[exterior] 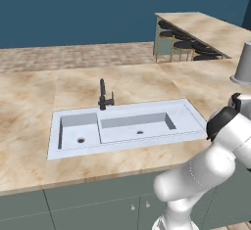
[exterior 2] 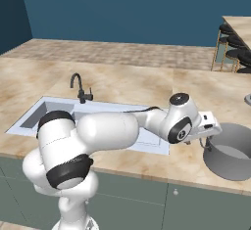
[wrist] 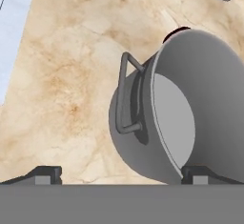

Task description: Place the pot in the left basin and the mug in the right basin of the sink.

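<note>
You have both halves left: the pot (exterior 2: 230,150) sits on the counter (exterior 2: 147,84) at three o'clock of the sink (exterior 2: 29,111), both basins bare, your gripper (wrist: 121,173) spread wide and empty near its loop handle (wrist: 125,94), the mug (wrist: 177,32) peeking behind.

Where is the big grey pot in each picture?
Left base view: the pot isn't in this picture.
Right base view: the pot stands at the lower right on the counter, right of the sink.
Hand view: the pot sits centre-right, loop handle toward the left.
Shared landmark: the beige marble counter.
</note>
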### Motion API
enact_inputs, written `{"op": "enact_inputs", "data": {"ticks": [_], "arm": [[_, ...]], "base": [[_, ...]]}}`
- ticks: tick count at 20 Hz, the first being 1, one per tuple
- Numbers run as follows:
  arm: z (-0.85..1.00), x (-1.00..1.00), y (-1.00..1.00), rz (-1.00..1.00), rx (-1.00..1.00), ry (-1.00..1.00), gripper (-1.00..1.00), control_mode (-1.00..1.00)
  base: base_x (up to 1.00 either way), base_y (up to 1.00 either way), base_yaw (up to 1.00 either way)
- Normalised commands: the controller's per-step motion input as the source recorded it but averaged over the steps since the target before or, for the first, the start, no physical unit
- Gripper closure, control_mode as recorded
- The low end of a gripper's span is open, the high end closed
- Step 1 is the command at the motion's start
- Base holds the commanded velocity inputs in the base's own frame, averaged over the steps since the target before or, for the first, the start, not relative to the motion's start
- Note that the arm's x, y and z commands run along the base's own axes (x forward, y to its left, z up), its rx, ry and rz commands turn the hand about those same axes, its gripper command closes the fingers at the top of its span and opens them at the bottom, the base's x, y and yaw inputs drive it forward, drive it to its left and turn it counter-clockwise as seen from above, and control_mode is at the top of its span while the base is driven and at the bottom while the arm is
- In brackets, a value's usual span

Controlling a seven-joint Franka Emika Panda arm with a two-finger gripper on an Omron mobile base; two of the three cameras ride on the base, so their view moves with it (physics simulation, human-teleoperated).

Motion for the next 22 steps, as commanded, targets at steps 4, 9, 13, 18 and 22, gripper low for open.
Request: {"op": "enact_inputs", "data": {"ticks": [4,9,13,18,22], "arm": [[-0.01,-0.18,-0.19,0.08,-0.01,0.0,-1.0,-1.0],[0.0,-0.17,-0.17,0.14,-0.01,0.0,-1.0,-1.0],[-0.08,-0.07,-0.16,0.16,-0.02,0.0,-1.0,-1.0],[-0.2,0.01,-0.16,0.14,-0.03,0.0,-1.0,-1.0],[-0.26,0.14,-0.14,0.09,-0.02,0.03,-1.0,-1.0]], "base": [[0.0,0.0,0.0],[0.0,0.0,0.0],[0.0,0.0,0.0],[0.0,0.0,0.0],[0.0,0.0,0.0]]}}
